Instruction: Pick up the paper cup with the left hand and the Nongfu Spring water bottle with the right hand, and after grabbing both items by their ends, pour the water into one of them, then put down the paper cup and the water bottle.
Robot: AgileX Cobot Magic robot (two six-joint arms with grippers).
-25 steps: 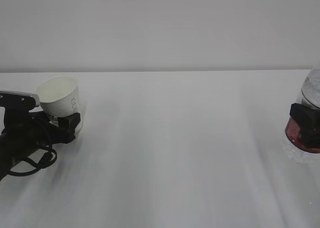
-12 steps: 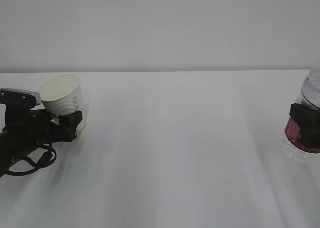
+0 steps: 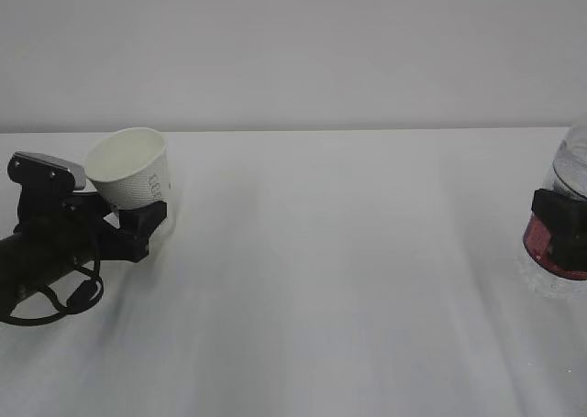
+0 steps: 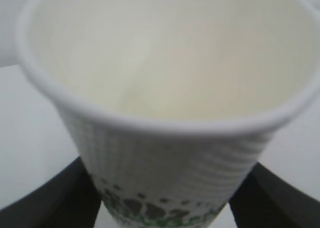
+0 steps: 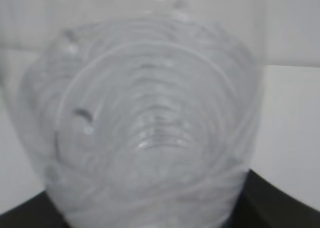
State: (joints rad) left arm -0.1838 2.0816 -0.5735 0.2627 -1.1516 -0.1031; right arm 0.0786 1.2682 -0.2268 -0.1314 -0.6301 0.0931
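Note:
The paper cup (image 3: pixel 136 165) is white and tilted, mouth toward the upper left, at the left of the exterior view. My left gripper (image 3: pixel 138 208) is shut on its lower end. The left wrist view is filled by the paper cup (image 4: pixel 165 87), with green logo marks low on its side and a black finger on each side where the left gripper (image 4: pixel 162 208) clamps it. At the right edge stands the Nongfu Spring water bottle (image 3: pixel 570 170), with my right gripper (image 3: pixel 564 229) shut on its red-labelled part. The right wrist view shows the ribbed clear water bottle (image 5: pixel 145 123) filling the right gripper (image 5: pixel 150 213). The water cannot be made out.
The white table (image 3: pixel 348 279) stretches between the two arms, with a plain pale wall (image 3: pixel 293 50) behind it. A loop of black cable (image 3: pixel 55 298) hangs under the left arm. The bottle is cut off by the frame's right edge.
My left arm has carried the cup to the right, away from the left edge. The right gripper and the bottle have not moved.

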